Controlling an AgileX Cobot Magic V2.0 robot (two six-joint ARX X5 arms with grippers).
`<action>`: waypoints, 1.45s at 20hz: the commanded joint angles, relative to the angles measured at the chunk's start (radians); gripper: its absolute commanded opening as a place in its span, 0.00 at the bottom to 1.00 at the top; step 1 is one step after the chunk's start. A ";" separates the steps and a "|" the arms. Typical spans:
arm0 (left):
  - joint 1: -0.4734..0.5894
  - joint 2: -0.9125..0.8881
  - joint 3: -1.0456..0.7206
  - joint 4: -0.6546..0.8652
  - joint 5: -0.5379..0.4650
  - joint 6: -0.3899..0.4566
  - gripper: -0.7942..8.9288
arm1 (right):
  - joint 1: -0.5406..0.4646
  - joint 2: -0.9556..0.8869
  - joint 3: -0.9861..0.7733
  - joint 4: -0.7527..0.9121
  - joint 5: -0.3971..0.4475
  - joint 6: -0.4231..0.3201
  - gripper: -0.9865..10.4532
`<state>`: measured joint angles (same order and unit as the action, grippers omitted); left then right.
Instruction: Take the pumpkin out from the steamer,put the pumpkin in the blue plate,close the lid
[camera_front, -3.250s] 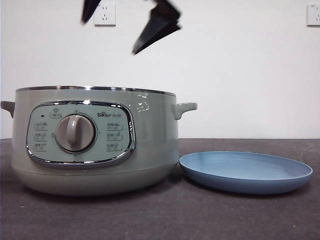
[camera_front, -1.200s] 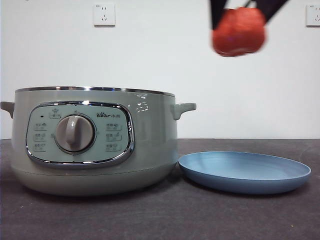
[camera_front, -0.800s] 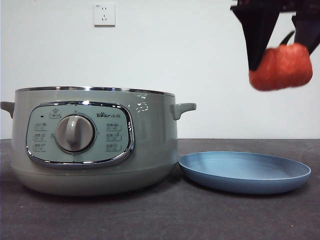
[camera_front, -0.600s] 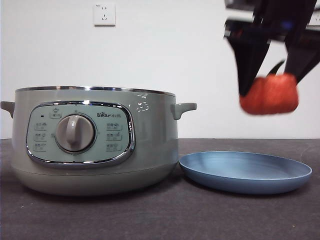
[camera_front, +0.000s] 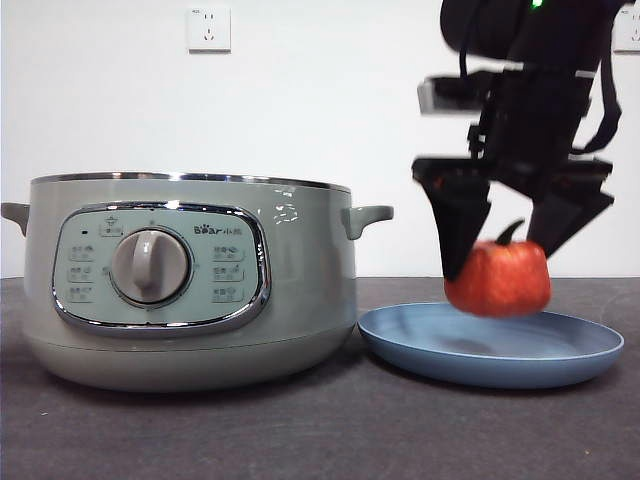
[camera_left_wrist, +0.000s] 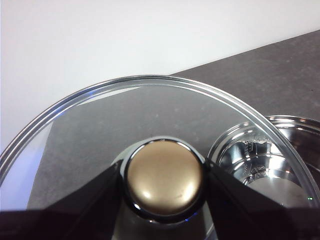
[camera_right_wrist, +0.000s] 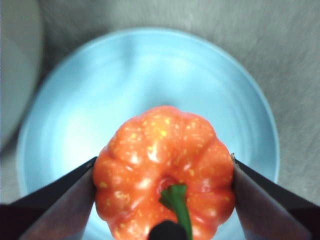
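My right gripper (camera_front: 505, 262) is shut on the orange-red pumpkin (camera_front: 498, 278), holding it just above the blue plate (camera_front: 560, 350). From the right wrist camera the pumpkin (camera_right_wrist: 164, 170) with its green stem sits squeezed between both jaws, over the plate (camera_right_wrist: 70, 115). The sage-green steamer (camera_front: 290, 290) stands open on the left, without its lid. My left gripper (camera_left_wrist: 164, 181) is shut on the round knob (camera_left_wrist: 164, 179) of the glass lid (camera_left_wrist: 100, 120), held off to the side of the steamer's shiny bowl (camera_left_wrist: 270, 160).
A dark grey tabletop (camera_front: 400, 430) runs under everything. The steamer's right handle (camera_front: 368, 217) sticks out toward the plate. White wall sockets (camera_front: 208, 28) are on the wall behind.
The right gripper has taken the pumpkin out of the steamer and carried it rightward, then down, to just over the blue plate. The steamer and the plate have stayed put.
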<state>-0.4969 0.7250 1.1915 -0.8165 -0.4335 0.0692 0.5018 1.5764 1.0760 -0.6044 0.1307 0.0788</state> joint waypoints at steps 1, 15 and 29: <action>-0.002 -0.010 0.008 0.047 -0.006 0.002 0.07 | -0.005 0.048 -0.010 0.006 -0.022 0.000 0.10; -0.002 -0.010 0.008 0.045 -0.002 0.002 0.07 | -0.043 0.072 -0.010 -0.009 -0.106 0.003 0.54; -0.002 0.056 0.008 0.075 0.203 -0.019 0.07 | -0.043 -0.208 -0.009 -0.086 -0.106 0.002 0.53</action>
<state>-0.4969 0.7883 1.1915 -0.7876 -0.2344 0.0628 0.4583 1.3746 1.0729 -0.6899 0.0257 0.0792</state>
